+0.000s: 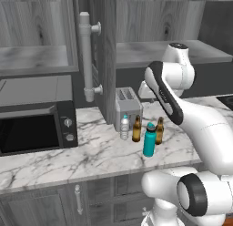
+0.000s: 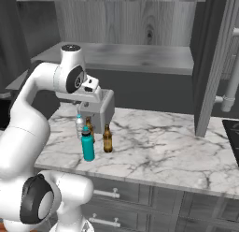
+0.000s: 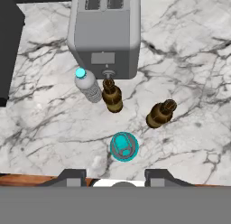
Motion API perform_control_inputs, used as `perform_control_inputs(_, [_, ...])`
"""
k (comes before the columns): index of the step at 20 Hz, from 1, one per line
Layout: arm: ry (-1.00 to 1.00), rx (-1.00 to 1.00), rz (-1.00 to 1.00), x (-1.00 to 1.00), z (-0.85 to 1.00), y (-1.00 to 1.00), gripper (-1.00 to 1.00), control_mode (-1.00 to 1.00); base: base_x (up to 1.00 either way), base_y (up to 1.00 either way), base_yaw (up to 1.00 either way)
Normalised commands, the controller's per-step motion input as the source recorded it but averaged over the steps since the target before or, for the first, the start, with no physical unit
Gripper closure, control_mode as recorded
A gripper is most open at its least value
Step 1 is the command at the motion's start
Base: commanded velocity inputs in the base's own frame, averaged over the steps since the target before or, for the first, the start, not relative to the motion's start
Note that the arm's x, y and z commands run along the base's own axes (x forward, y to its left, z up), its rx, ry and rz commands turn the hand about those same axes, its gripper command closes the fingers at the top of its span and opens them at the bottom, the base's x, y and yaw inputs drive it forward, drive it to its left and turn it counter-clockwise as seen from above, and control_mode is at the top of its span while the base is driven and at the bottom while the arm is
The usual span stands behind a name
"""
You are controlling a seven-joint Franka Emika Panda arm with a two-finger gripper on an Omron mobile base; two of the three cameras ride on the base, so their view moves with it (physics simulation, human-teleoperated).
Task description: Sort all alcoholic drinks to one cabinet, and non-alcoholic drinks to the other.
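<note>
The bench (image 1: 91, 156) is showing white marble with grey veins. The flask (image 1: 149, 141) is showing teal, both beer bottles (image 1: 136, 129) amber-brown, the water bottle (image 1: 124, 128) clear, the toaster (image 1: 128, 102) grey, the cabinet (image 1: 107, 52) dark wood-grain.

Glossy white shells over rounded, tube-like arm links (image 1: 200, 125), smooth and seamless, with no cables or screws on show. Dark grey to black bands at the joints: a curved black strip along the side of one link (image 1: 166, 95), a dark ring around a round joint cap (image 1: 193, 195). Another dark-ringed disc on the shoulder housing (image 2: 74, 81), with a small grey cap on top. Low down, a bulbous white base link with a black collar (image 2: 35, 198). Pale grey, boxy hand housing (image 2: 91, 93) at the far end. End effector (image 3: 115, 177) with two short dark grey fingertips (image 3: 72, 177), squared and blocky, set apart on a pale body.
</note>
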Motion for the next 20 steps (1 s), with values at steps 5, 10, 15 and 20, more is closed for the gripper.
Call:
perform_control_inputs(5, [0.00, 0.00, 0.00, -0.12, 0.00, 0.00, -1.00, -1.00, 0.00, 0.00, 0.00])
perform_control_inputs(10, [-0.04, -0.01, 0.00, -0.33, -0.07, 0.01, -1.00, -1.00, 0.00, 0.00, 0.00])
perform_control_inputs(15, [-0.12, -0.04, 0.00, -0.45, -0.12, 0.02, -1.00, -1.00, 0.00, 0.00, 0.00])
perform_control_inputs(20, [-0.12, -0.05, 0.00, -0.44, -0.11, 0.02, -1.00, -1.00, 0.00, 0.00, 0.00])
